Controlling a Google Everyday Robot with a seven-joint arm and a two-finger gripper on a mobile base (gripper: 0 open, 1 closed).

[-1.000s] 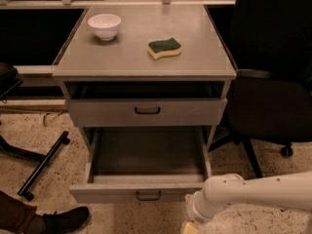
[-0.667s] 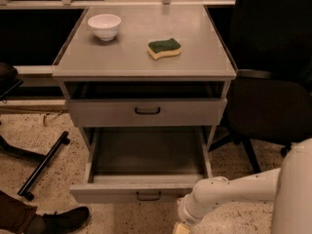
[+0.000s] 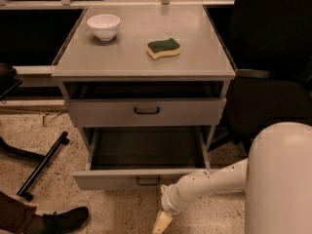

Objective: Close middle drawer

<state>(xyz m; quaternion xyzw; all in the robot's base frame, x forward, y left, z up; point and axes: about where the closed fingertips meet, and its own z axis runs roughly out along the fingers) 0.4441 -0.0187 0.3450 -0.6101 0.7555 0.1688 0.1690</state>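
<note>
**Gripper** (image 3: 162, 223): cream-tipped, bottom centre of the frame, pointing down at the speckled floor (image 3: 117, 213). It sits just below and slightly right of the drawer front, touching it and pushing it in. It is spread fully open.

**White robot arm** (image 3: 209, 184): reaches in from the lower right and crosses the drawer's right front corner. It looks placed low with the hand up against the front panel.

**Middle drawer** (image 3: 112, 179): wide, shallow and grey, in the lower centre. It is pulled well out of the cabinet with its empty interior showing. The small dark loop handle (image 3: 147, 181) sits centred on the flat front. Judged not yet closed: it needs a straight push toward the top of the frame.

**Upper grey drawer** (image 3: 97, 113): taller front, standing slightly proud of the frame.

**Grey cabinet surface** (image 3: 126, 57): carries a white round bowl (image 3: 103, 26) at upper left and a green-and-yellow sponge (image 3: 164, 48) near centre. The two are well apart, and both are clear of the push.

**Black chair** (image 3: 273, 96): right side of the frame, beside the cabinet.
</note>
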